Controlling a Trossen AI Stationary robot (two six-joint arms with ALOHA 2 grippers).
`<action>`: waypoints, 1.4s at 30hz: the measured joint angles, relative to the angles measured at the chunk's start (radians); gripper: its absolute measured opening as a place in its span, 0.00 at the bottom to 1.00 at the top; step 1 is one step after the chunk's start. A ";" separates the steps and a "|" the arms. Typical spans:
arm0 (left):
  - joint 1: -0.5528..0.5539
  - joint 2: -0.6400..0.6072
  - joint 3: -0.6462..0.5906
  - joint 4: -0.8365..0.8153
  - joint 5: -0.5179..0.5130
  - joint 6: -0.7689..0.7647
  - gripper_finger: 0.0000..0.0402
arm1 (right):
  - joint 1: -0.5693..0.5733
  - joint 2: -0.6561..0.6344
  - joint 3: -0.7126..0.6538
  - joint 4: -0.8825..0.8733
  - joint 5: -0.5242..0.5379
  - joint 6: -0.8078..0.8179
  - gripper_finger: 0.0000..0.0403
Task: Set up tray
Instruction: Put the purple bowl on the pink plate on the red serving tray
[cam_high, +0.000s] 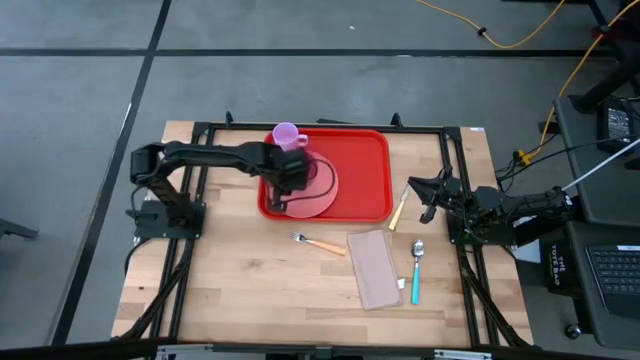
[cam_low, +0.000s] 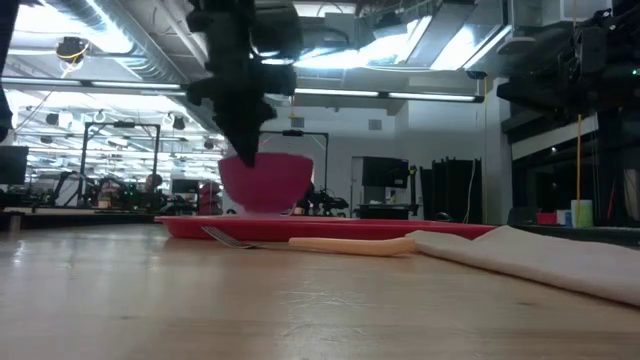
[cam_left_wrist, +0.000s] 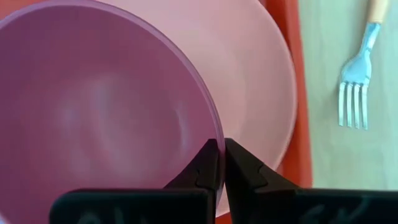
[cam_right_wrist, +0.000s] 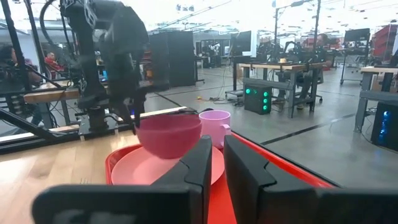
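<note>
Tray: bright red, uniform, no pattern. Plate: salmon-pink, plain. Bowl: magenta, plain; its inside reads a duller purple-pink in the left wrist view. Cup: light pink-lilac, plain. Fork: silver tines, pale orange handle. Spoon: silver bowl, teal-blue handle. Knife: pale yellow-orange handle; blade colour cannot be told. Napkin: dusty pinkish-beige, no print. Table: light wood with visible plank seams, framed by black rails. Left gripper: black. Right gripper: black. Floor cable: yellow against grey.
</note>
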 joint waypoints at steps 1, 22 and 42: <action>0.000 0.010 0.000 -0.003 0.011 0.000 0.01 | 0.000 0.000 0.000 0.000 0.000 0.000 0.12; -0.011 0.044 -0.013 0.049 0.021 0.009 0.01 | 0.000 0.000 0.000 -0.001 -0.002 0.003 0.12; -0.011 0.044 -0.033 0.087 0.013 -0.011 0.07 | 0.000 0.000 0.000 -0.001 -0.002 0.002 0.12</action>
